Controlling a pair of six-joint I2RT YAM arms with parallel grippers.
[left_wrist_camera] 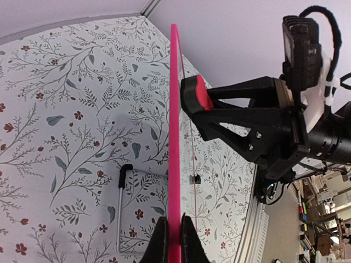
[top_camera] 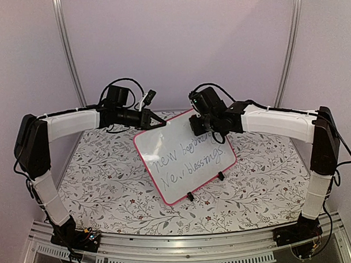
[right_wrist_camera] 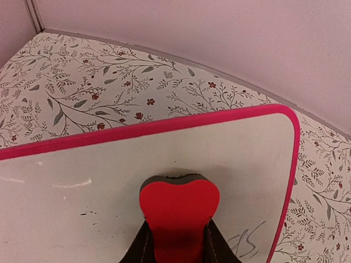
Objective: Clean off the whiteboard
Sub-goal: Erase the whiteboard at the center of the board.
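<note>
Bracing and wiping.
From above: tilts the whiteboard [top_camera: 185,160] up, midway between the table [top_camera: 108,186] edges, writing [top_camera: 188,157] unerased, left gripper [top_camera: 147,120] at its far left corner, right gripper [top_camera: 201,126] at far right. Left wrist: clamps the pink rim [left_wrist_camera: 174,137], steadying against pressure. Right wrist: pinches the red eraser [right_wrist_camera: 178,205] flat on the board.

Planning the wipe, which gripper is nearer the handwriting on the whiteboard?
Right. The right gripper holds the red eraser on the whiteboard beside the handwriting; the left gripper clamps the rim, off the writing.
</note>
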